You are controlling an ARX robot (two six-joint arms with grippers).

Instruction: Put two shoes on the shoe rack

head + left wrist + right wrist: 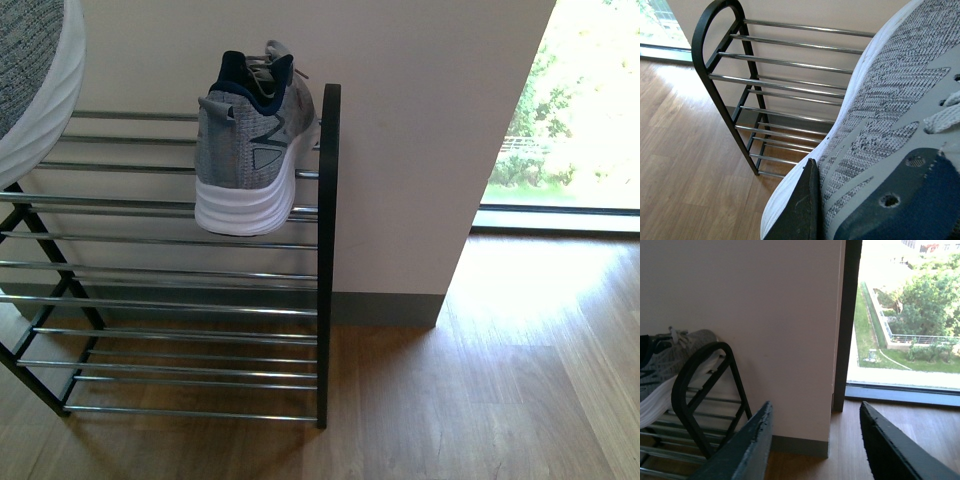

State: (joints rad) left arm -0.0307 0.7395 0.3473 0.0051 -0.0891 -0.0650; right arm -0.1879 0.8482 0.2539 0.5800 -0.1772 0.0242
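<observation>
Left tool (pixel 850 210) is clamped across the knit upper of the held shoe (pixel 890 90) | held shoe is judged light, upper soft, sole stiff; sides near the collar are favoured for grip | it is seen above the left part of the rack (pixel 328 200) | right tool (pixel 815 410) is spread, empty | second shoe (pixel 255 150) is set on the rack's top tier, at its right end, apart from right tool.

Held shoe (pixel 30 60): cropped by the front view's top-left corner; only some sole and knit show.
Shoe rack (pixel 328 260): left end off frame.
Racked shoe (pixel 665 365): top shelf's right end; right wrist view cuts its heel, end post hides some sole.
</observation>
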